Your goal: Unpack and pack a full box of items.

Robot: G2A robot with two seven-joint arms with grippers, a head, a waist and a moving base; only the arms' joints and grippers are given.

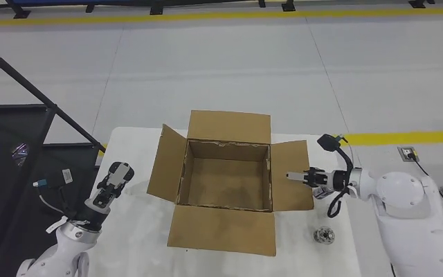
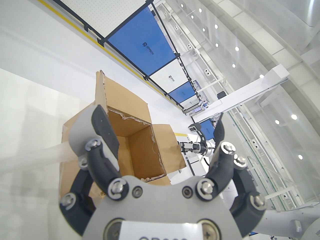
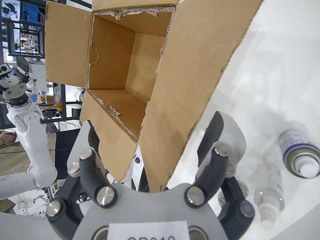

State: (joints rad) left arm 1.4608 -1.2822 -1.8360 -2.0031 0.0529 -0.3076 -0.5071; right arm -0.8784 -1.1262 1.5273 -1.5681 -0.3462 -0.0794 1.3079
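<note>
bright even light, soft shadows, warped edges

— How do our arms stand at this moment?
— Our left pincer [image 1: 119, 173] is held up at our left side, its fingers [image 2: 103, 126] spread wide.
— And the other one?
— Our right pincer [image 1: 296, 176] points sideways, toward our left, with its fingers [image 3: 212, 131] also apart.

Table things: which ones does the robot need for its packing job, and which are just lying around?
For the job:
- open brown cardboard box, nothing inside
- silver spray can with a white nozzle, upright on the white table beside the box
- small clear plastic bottle with a white cap, next to the can

Just lying about:
- black stand with loose cables, beside the table
- yellow floor stripe
</note>
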